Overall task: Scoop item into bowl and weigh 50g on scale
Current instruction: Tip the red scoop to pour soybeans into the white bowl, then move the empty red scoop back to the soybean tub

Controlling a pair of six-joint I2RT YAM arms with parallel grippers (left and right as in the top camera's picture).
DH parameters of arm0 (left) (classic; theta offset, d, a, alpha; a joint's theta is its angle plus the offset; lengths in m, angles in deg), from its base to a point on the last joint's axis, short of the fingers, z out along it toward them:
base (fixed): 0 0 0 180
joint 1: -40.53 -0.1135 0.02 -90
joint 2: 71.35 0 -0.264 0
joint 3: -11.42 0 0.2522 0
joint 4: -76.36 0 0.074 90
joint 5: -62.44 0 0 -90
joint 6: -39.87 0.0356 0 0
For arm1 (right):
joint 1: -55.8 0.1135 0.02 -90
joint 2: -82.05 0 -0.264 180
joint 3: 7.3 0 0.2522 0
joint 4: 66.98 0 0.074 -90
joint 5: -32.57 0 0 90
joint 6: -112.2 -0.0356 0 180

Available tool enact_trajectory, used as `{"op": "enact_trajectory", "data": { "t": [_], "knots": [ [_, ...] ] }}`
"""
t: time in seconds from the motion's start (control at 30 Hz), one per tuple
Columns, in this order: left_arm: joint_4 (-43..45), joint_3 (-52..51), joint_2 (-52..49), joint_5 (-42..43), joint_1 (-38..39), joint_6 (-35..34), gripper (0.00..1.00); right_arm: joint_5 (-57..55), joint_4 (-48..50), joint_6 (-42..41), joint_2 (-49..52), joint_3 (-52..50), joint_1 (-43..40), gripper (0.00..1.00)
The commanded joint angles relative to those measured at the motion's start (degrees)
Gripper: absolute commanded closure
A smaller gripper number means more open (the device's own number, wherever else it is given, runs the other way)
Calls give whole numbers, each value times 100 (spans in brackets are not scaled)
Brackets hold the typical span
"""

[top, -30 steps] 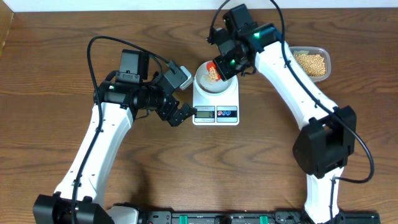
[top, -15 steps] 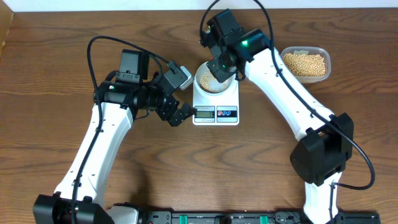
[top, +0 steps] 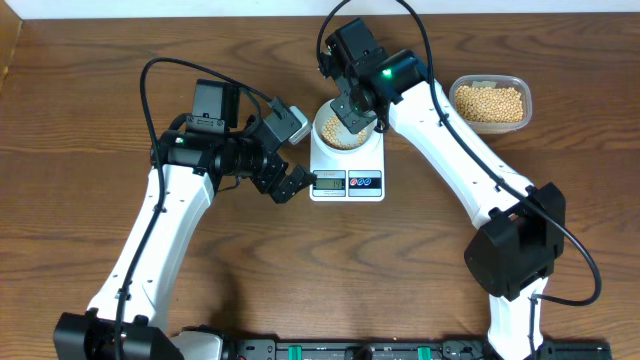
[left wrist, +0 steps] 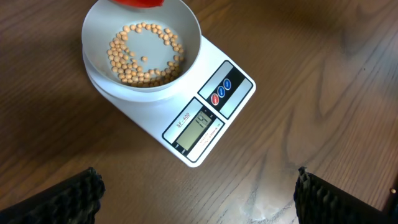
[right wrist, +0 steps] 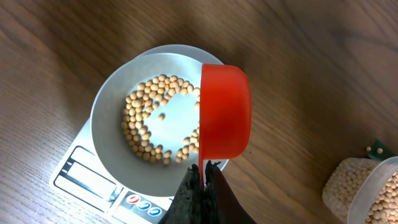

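Note:
The white bowl (right wrist: 107, 127) sits on the white scale (right wrist: 87, 175) and holds a loose layer of tan beans (right wrist: 144, 118). My right gripper (right wrist: 203, 177) is shut on the handle of a red scoop (right wrist: 225, 112), which is turned on its side over the bowl's right rim. In the left wrist view the bowl (left wrist: 98, 36), the beans (left wrist: 134, 59) and the scale (left wrist: 231, 87) show; its display (left wrist: 198, 121) reads about 14. My left gripper (left wrist: 199, 199) is open and empty on the left side of the scale, also in the overhead view (top: 291, 185).
A clear plastic container (top: 490, 102) full of beans stands right of the scale (top: 347, 182); it also shows in the right wrist view (right wrist: 364, 186). Bare wooden table (top: 400, 270) surrounds everything.
My right arm turned above the bowl and tipped the scoop; the beans it carried now lie in the bowl. The left arm has not moved.

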Motion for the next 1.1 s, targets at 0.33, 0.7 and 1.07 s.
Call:
{"op": "enact_trajectory", "data": {
  "t": [0.33,0.7,1.07],
  "knots": [
    [-9,-50,0,-26,13,81,0,1801,105,39,-809,109,-748,99],
    [-9,-50,0,-26,13,81,0,874,-72,-330,-955,109,-1816,98],
    [-9,-50,0,-26,13,81,0,-68,-809,-501,-955,107,-2518,99]
  ]
}}
